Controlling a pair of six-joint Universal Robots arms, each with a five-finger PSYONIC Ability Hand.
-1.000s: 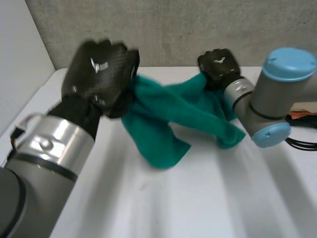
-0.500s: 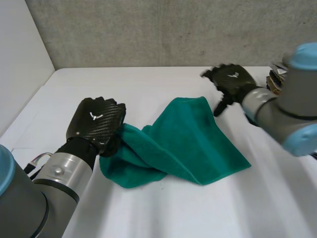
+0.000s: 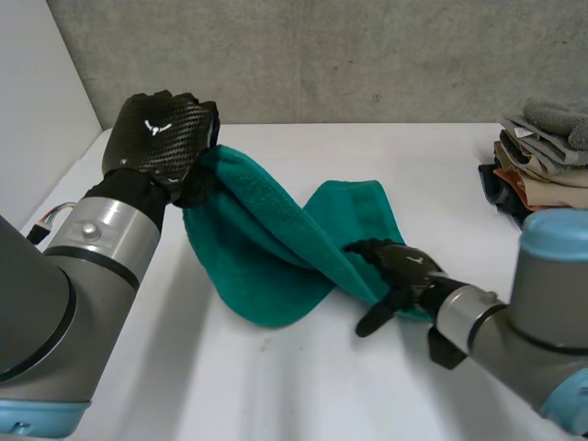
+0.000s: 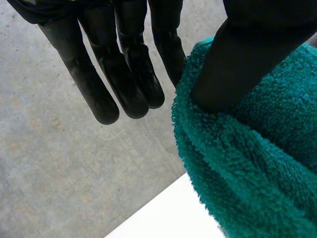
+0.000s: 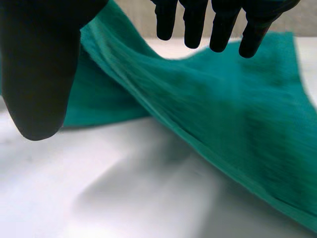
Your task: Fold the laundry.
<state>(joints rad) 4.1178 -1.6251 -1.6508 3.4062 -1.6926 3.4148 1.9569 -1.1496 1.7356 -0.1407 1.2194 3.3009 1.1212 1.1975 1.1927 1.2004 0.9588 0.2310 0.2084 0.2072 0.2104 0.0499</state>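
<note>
Pinching towel (image 3: 266, 266) corner aloft w/ left hand (image 3: 161, 138) (right hand (image 3: 404, 268) relaxed at its edge).

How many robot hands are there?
2. The left hand pinches the raised end of the teal towel, far left on the table; the right hand is open at the towel's near right edge.

The back of the left robot hand (image 3: 158, 138) hides the corner of the green towel (image 3: 266, 243) it pinches, the right robot hand (image 3: 409, 268) covers part of the towel's edge, and the cloth pile (image 3: 540, 156) beyond that hand is cut off.
</note>
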